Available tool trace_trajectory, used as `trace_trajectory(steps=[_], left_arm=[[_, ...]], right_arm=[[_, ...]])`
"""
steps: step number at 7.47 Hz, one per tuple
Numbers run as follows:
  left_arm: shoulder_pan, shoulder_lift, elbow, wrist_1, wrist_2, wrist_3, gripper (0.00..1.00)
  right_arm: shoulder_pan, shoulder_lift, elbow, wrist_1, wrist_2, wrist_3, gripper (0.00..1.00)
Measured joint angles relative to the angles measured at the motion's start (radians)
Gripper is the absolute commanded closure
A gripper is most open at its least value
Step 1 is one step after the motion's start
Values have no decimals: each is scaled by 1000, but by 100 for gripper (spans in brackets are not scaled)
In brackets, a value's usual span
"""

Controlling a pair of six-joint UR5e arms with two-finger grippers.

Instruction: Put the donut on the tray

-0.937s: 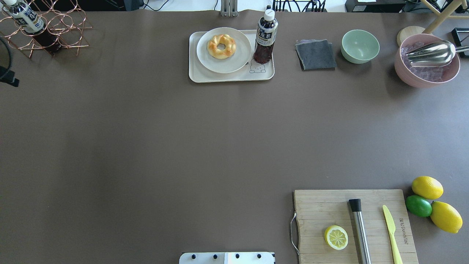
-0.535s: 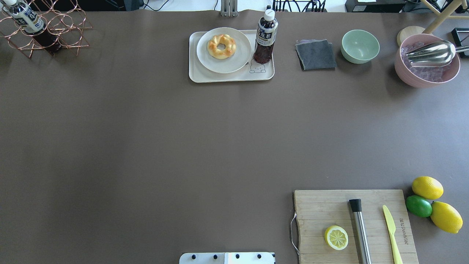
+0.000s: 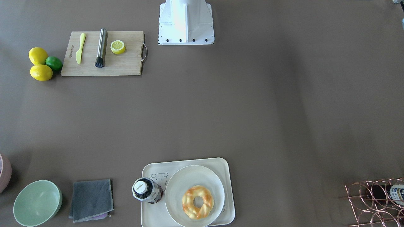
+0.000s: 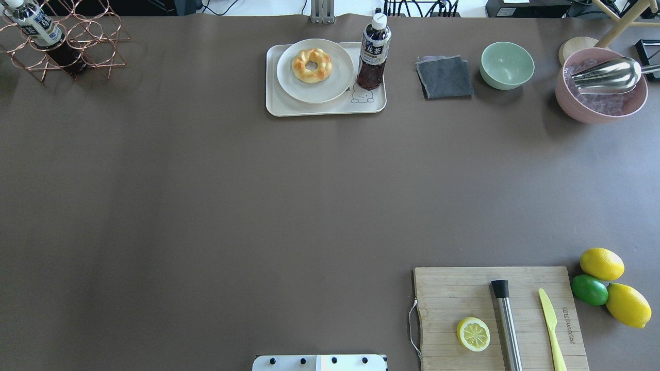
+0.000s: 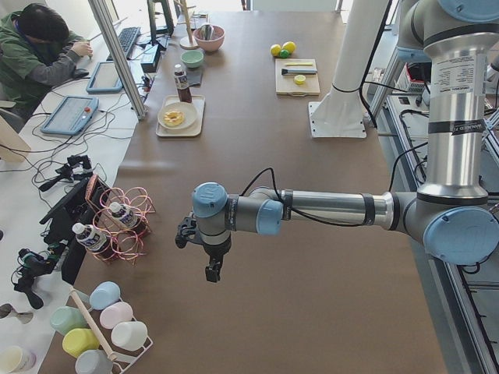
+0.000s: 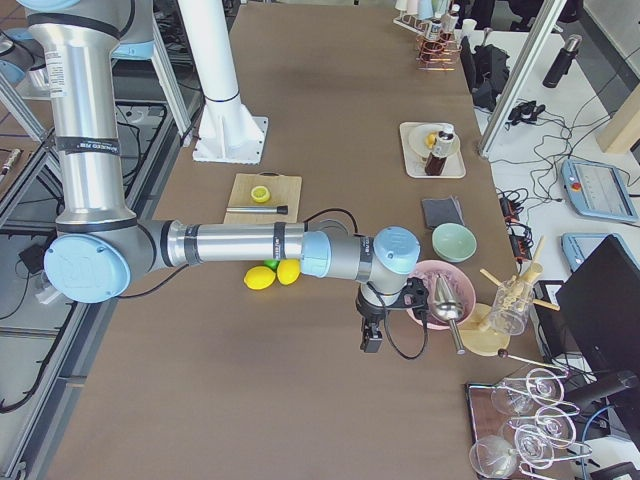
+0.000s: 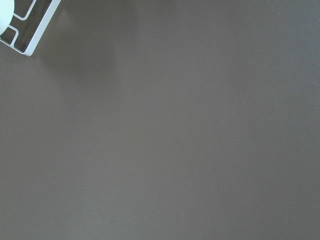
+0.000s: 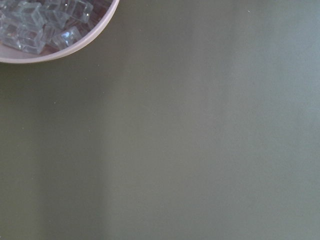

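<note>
The donut (image 4: 311,65) lies on a round white plate (image 4: 315,90) that sits on the cream tray (image 4: 289,107) at the table's far middle. It also shows in the front-facing view (image 3: 198,201), on the tray (image 3: 151,216). My left gripper (image 5: 212,273) hangs over bare table at the left end, far from the tray, and shows only in the exterior left view. My right gripper (image 6: 370,345) hangs over the table near the pink bowl (image 6: 443,290), and shows in the exterior right view. I cannot tell whether either is open or shut.
A tea bottle (image 4: 374,51) stands on the tray beside the plate. A grey cloth (image 4: 444,77), a green bowl (image 4: 507,65) and a pink bowl of ice (image 4: 600,93) lie right of it. A copper bottle rack (image 4: 62,41) is far left. A cutting board (image 4: 500,317) is near right.
A dark part of my left arm at the overhead view's left edge has moved out of that view. The donut, plate and tray have not moved.
</note>
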Motion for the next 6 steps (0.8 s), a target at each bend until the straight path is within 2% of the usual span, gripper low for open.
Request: trace_trajectory(steps=[6], left_arm=[[-55,16,10,0,-23,62,1]], right_arm=[[0,-6,0,0,3,4,0]])
